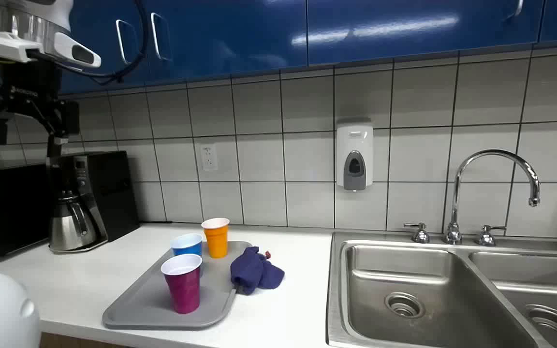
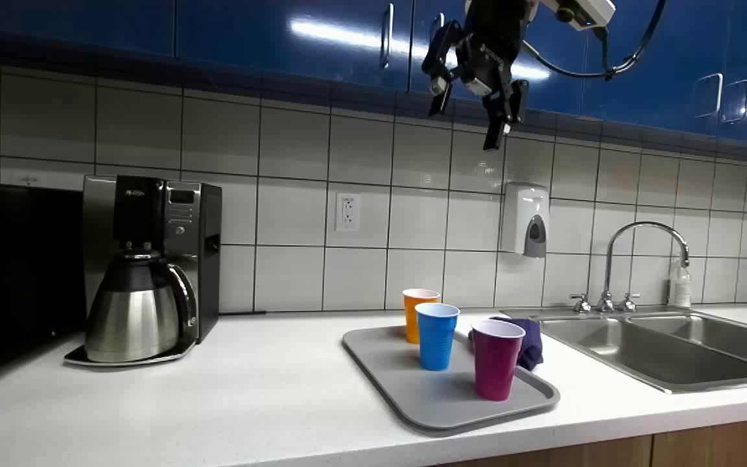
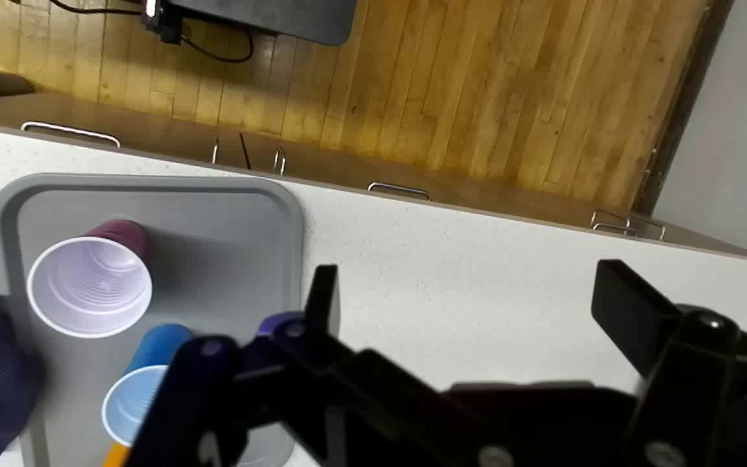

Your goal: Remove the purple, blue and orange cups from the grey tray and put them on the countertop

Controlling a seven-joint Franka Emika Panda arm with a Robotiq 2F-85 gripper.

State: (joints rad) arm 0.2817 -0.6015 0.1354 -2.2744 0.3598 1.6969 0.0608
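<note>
purple cup, blue cup and orange cup all stand on the grey tray, upright, mouths up, long axes vertical. the gripper hangs well above their rims, pointing roughly down, spread wide with nothing pinched. in the wrist view the countertop shows through its gap, and the cups lie lower and off to the left of that picture, the blue one partly hidden behind the gripper. i judge the coming move turns on a sideways shift over the tray, then a descent; each cup's upright axis should suit a grasp from above.
</note>
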